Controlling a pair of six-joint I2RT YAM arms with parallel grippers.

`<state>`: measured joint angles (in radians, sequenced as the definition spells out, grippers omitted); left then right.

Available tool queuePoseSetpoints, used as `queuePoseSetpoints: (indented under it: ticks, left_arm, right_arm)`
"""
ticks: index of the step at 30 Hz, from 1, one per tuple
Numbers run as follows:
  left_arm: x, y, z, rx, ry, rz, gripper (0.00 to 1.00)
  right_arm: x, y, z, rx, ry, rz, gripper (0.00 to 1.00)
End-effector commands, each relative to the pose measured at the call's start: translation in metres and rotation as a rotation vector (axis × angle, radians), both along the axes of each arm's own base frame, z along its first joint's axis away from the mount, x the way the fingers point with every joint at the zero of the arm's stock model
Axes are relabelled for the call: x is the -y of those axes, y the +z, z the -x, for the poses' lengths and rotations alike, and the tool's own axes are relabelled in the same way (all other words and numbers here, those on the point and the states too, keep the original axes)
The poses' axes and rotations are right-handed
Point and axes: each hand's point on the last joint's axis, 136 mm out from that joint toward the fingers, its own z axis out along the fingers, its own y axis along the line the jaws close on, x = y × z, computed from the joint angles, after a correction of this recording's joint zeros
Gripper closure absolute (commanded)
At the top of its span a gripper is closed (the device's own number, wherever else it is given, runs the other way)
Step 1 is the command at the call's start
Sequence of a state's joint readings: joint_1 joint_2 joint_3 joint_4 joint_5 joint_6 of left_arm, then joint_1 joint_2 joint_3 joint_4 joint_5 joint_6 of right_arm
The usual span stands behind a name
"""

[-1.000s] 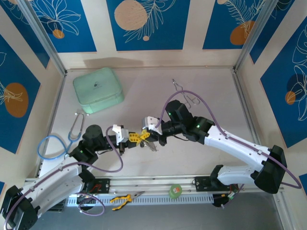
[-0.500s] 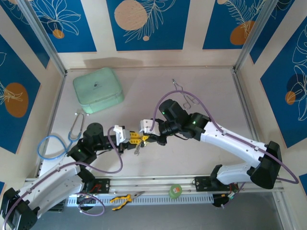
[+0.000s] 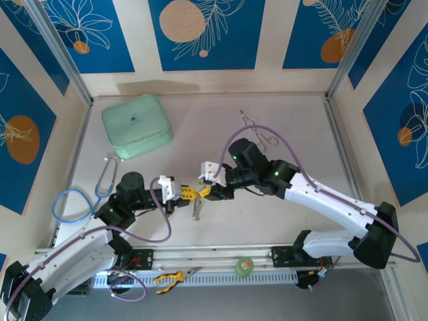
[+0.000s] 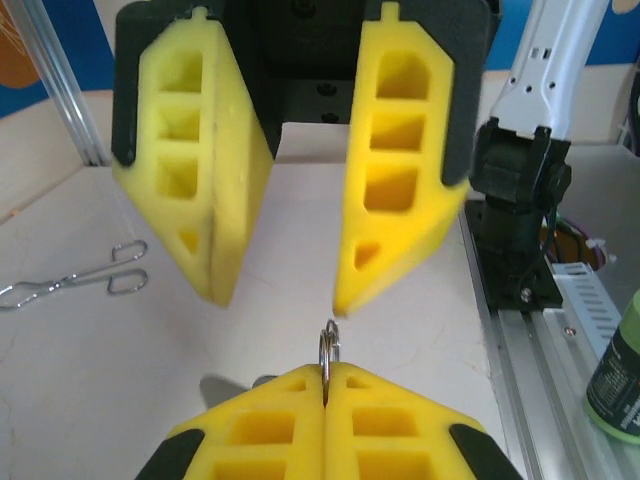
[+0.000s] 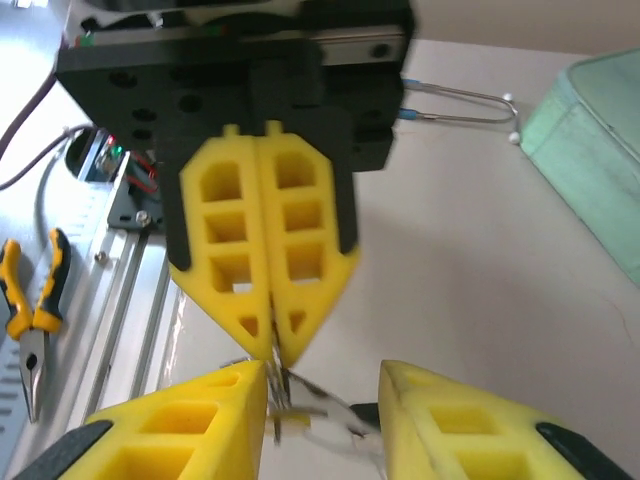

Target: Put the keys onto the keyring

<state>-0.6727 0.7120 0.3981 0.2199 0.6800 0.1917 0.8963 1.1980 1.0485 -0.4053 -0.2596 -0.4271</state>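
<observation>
a: looking from up top, what are the arms doing?
b: the left gripper (image 3: 186,194) and the right gripper (image 3: 205,191) are meeting tip to tip over the middle of the table (image 3: 200,134). a small grey bit (image 3: 198,210) is hanging down under them. i can't tell if it is chain or keys.
a: and in the left wrist view?
b: the left gripper is squeezing tight on the keyring (image 4: 328,345), which is standing up on its edge. the right gripper is waiting just above with its fingers (image 4: 350,220) wide apart, holding nothing.
a: and in the right wrist view?
b: the right fingers are sitting apart, with blurry metal (image 5: 305,415) lying between them. i can't tell if that is a key.
a: so are the keys on?
b: i am thinking yes. the ring is being held, and the keys are looking like they hang from it already.
</observation>
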Motion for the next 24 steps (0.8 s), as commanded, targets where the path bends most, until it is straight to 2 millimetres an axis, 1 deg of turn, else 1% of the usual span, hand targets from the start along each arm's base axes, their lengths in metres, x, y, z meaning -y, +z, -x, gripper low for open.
queuePoseSetpoints:
  ticks: [1,5,10,13,18,21,24]
  left_arm:
    - [0.002,0.016,0.002,0.042,-0.005,0.088,1.00]
    - [0.001,0.013,0.001,0.049,0.001,0.088,1.00]
    - [0.001,0.013,0.002,0.057,-0.002,0.091,1.00]
    - [0.001,0.014,0.003,0.058,-0.007,0.093,1.00]
    - [0.001,0.014,0.003,0.058,-0.009,0.093,1.00]
    - [0.001,0.016,0.004,0.061,-0.013,0.097,1.00]
    - [0.001,0.016,0.005,0.062,-0.016,0.099,1.00]
  right_arm:
    - [-0.001,0.012,0.000,-0.084,-0.058,-0.100,0.64]
    - [0.004,0.006,0.000,-0.119,-0.110,-0.118,0.63]
    - [0.011,-0.001,-0.001,-0.123,-0.151,-0.118,0.65]
    - [0.010,0.000,0.001,-0.139,-0.144,-0.116,0.65]
    - [0.004,-0.002,0.011,-0.169,-0.095,-0.105,0.67]
    - [0.004,-0.009,0.008,-0.169,-0.109,-0.081,0.70]
    - [0.004,-0.010,0.007,-0.170,-0.112,-0.073,0.75]
